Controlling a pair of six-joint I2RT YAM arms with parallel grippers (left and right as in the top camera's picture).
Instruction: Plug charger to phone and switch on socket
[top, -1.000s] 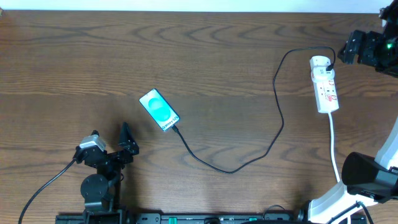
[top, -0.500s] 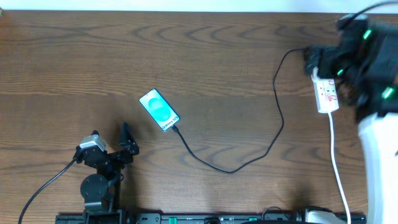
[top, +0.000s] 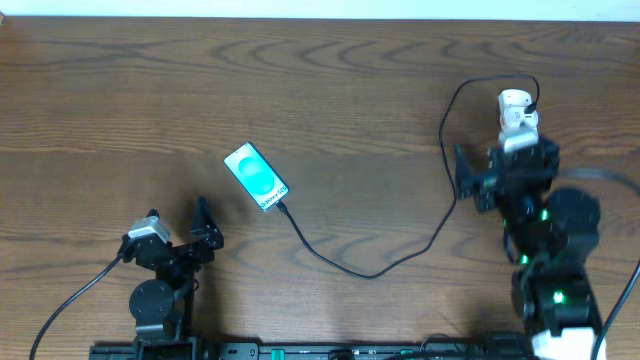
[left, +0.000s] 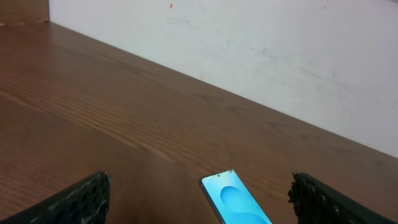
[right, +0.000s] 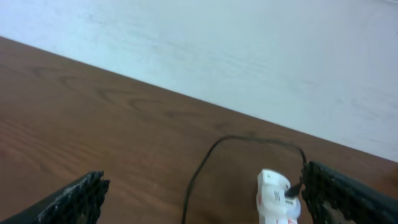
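Right arm: shifted from the table's (top: 330, 80) far right edge to above the socket (top: 516, 106), of which only the far end shows. Right gripper (right: 202, 190): jaws wide apart, empty. Left gripper (left: 200, 198): unmoved, jaws apart, empty. Phone (top: 256, 177): centre-left, screen up. Charger (top: 400, 262): tip touching the phone's near end.

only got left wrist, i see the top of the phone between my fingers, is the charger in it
observer: Overhead shows the charger with its plug tip meeting the near end of the phone; it looks plugged in.
operator: where does the cable lead
observer: To the white power strip at far right, mostly hidden under the right arm.
operator: is that arm holding anything
observer: No, the right gripper is open and empty, over the power strip.
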